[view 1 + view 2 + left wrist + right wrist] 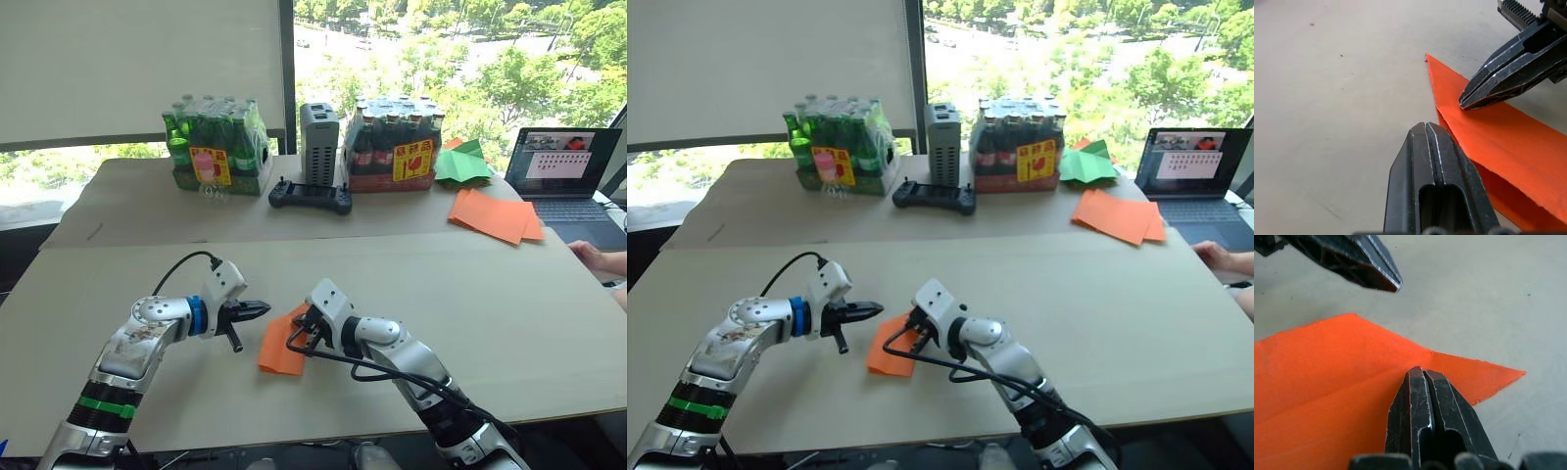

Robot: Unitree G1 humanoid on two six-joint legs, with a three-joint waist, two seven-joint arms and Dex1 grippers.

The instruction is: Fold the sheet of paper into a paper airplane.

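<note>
The orange sheet of paper (281,348) lies on the tan table (509,313) near its front edge. It is folded over along a crease and has a pointed corner (1429,58). My right gripper (1421,370) is shut, and its tip presses down on the paper at the crease. In the left wrist view the right gripper (1463,104) rests on the top flap. My left gripper (263,310) is shut with nothing in it, held just off the paper's left edge and pointing at the right gripper. In the right wrist view the left gripper (1395,284) hovers above the table beyond the paper.
On the far table stand two shrink-wrapped bottle packs (216,149) (394,147), a grey box (319,143) and a black controller (311,197). At the back right lie bigger orange sheets (495,215), green paper (460,164) and a laptop (568,174). A person's hand (598,259) rests at the right edge.
</note>
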